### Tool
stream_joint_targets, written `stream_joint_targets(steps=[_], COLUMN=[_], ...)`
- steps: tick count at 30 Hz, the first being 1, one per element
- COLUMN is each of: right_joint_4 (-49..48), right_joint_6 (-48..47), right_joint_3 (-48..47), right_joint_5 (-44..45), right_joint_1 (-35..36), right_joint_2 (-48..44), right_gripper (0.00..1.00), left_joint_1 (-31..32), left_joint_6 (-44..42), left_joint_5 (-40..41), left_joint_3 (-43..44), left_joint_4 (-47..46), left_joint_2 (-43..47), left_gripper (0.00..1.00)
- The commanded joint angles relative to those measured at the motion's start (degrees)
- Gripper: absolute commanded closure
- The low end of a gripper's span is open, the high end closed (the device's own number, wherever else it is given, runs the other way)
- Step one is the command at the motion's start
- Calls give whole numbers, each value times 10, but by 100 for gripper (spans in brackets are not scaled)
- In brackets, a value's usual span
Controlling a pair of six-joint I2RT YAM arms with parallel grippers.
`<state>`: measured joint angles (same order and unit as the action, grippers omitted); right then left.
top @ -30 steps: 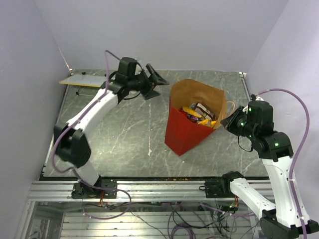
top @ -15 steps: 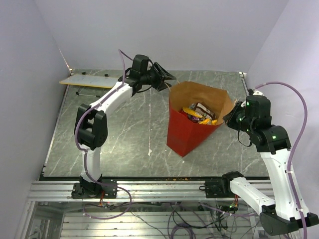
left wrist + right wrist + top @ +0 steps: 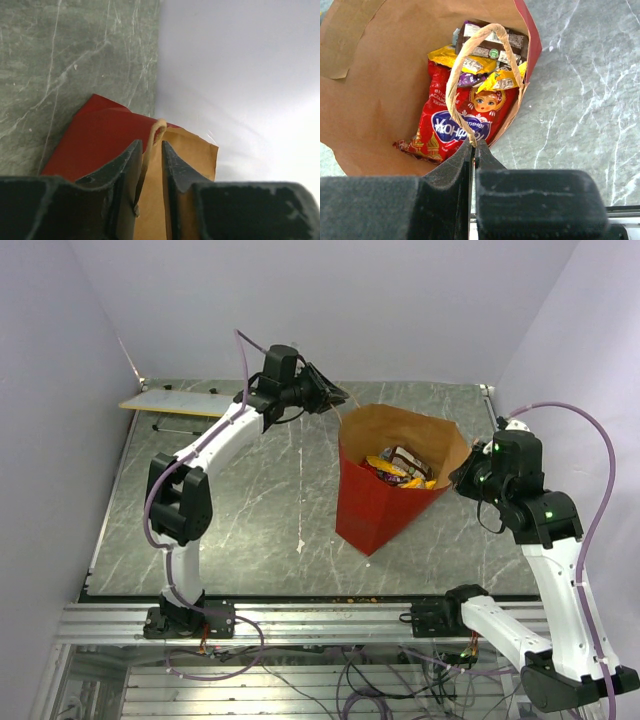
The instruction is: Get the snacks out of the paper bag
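Note:
The paper bag (image 3: 372, 508), red outside and brown inside, stands mid-table with its mouth wide. The snacks (image 3: 400, 468) lie in it: a large red packet (image 3: 454, 126) with a blue logo under yellow, purple and dark brown wrappers. My right gripper (image 3: 474, 143) is shut on the right string handle (image 3: 454, 75) and holds that rim up (image 3: 458, 478). My left gripper (image 3: 340, 397) is at the far left rim. Its jaws (image 3: 151, 144) stand narrowly apart, with the left string handle (image 3: 156, 129) between them and a gap still showing.
A thin tan board (image 3: 165, 403) lies at the back left of the grey marble table (image 3: 250, 510). White walls close in the back and both sides. A metal rail (image 3: 320, 620) runs along the near edge.
My left arm has swung right from over the table to the bag's left rim, and its jaws have narrowed around the handle there. My right gripper keeps its hold; the bag's mouth stands a little wider.

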<state>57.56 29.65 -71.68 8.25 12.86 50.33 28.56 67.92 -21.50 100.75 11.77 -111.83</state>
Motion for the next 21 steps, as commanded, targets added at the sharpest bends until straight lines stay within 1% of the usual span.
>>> stream_joint_targets(steps=[1,4,6,8,11,14,17,18,21], right_joint_4=[-22,-25,-30,-37,-44,-43,-11,-9,-18], right_joint_6=[-10,-24,-35,-38,-46,-36,-19,-21,-17], right_joint_3=[-10,-30,-40,-46,-51,-61,-120,-123,-82], right_joint_5=[15,-5,-22,-39,-87,-155,-261,-314,-365], right_joint_1=[1,1,1,1,1,1,1,1,1], right_joint_2=[-1,11,15,16,15,20,60,68,76], right_gripper=[99,99,99,99,99,99,99,99,99], left_joint_1=[6,3,1,0,1,12,36,41,51], left_joint_6=[-2,-23,-31,-31,-27,-35,-36,-42,-63], left_joint_5=[13,2,2,11,-5,-13,-12,-6,29], left_joint_3=[-19,-15,-16,-37,-63,-75,-85,-90,-123], left_joint_4=[-38,-35,-39,-53,-69,-39,8,33,93], left_joint_2=[35,47,56,74,101,133,173,196,268], left_gripper=[69,73,80,87,90,93,93,93,93])
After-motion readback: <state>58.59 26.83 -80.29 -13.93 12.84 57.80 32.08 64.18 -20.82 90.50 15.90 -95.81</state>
